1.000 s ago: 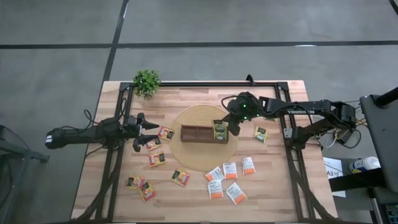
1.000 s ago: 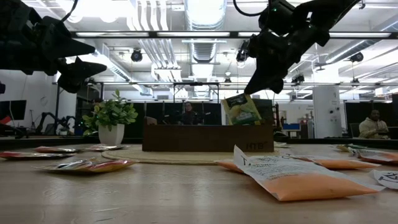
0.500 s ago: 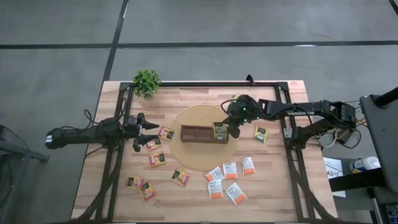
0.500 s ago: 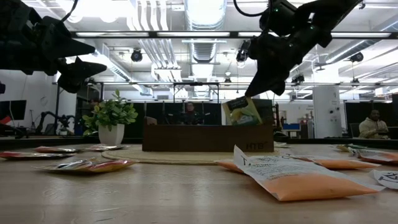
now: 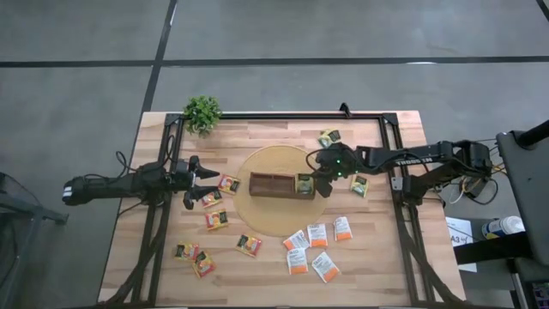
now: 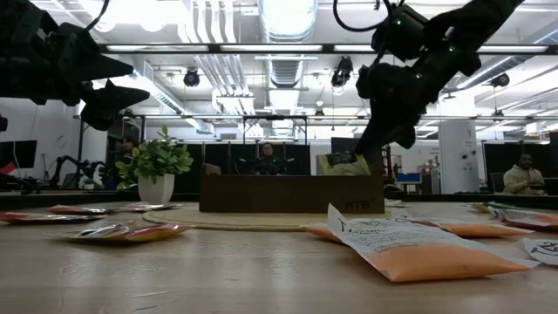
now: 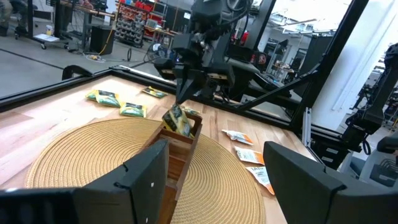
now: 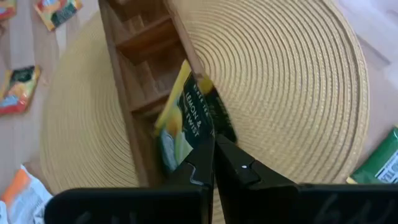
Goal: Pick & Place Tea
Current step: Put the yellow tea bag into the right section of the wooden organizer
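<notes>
My right gripper [image 5: 317,182] is shut on a dark green-yellow tea sachet [image 5: 303,183] at the right end of the long brown divided box [image 5: 276,184]. The box lies on a round woven mat [image 5: 279,206]. In the low view only the sachet's top [image 6: 342,162] shows above the box wall [image 6: 292,194]. My left gripper [image 5: 206,182] waits open at the table's left, level above the table and pointing at the box. Other tea sachets lie flat on the table: yellow-red-black ones [image 5: 216,220] to the left, white-orange ones [image 5: 317,234] near the front, green ones [image 5: 358,184] to the right. My right gripper pinches the sachet's upper edge [image 8: 198,142] between its two fingertips [image 8: 231,163]. The fingers slant down from the table's right. The sachet stands tilted on edge below them, its lower part [image 8: 168,146] down in the box's end compartment [image 8: 146,134].
A small potted plant [image 5: 202,113] stands at the far left corner. A dark frame rail [image 5: 283,115] runs along the far edge and both sides. One green sachet [image 5: 328,137] lies far right of the mat. The box's other compartments [image 8: 140,46] show bare wood.
My right gripper has gone down and a little toward the near edge, staying shut. The green-yellow sachet has sunk with it from above the box's rim into the right end compartment, so that only its top shows over the wall.
</notes>
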